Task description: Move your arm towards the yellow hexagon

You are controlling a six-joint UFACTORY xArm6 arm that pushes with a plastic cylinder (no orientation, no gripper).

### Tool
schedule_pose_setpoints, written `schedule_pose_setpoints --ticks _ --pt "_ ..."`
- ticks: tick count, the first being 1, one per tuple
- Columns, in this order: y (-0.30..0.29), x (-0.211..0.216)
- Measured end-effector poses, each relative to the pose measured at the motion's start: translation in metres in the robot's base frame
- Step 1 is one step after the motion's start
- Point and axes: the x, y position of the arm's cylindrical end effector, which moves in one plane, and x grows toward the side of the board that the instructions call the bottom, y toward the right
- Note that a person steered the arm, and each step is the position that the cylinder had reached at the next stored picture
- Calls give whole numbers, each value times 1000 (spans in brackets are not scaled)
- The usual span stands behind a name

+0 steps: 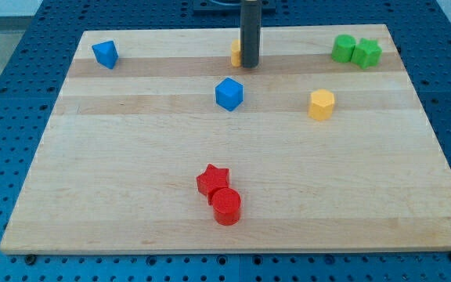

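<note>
My tip [250,66] is down on the wooden board [131,196] near the view's top edge, bare and free, clasping nothing since it is only a rod end. Tucked right against its view-left side, partly hidden behind the rod, is a second yellow block [235,53]; its shape can't be made out.

The target, the yellow hexagon [322,104], sits to the view's right of my tip and a bit toward the view's bottom, well apart, with open wood between.

What could go wrong? The hidden yellow block looks to be touching or nearly touching the rod, so any sideways wobble to the view's left would shove it. The blue cube [229,94] lies just below and slightly left of my tip; a path that drops straight down before turning right could clip it. And overshooting would knock the hexagon itself toward the board's right edge, when only an approach is asked. The two green blocks [356,51], far to the right of my tip, look safely off the line.

As for heading, the hexagon stands flat face up, squat and roughly even all round, so no long axis or pointing direction can be told.
</note>
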Motion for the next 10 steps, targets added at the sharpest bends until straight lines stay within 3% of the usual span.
schedule_pose_setpoints --ticks 2,5,6,7,8,10 --pt "0 3" --pt "59 197" --pt "139 215" --pt "151 215" --pt "145 175" --pt "143 164"
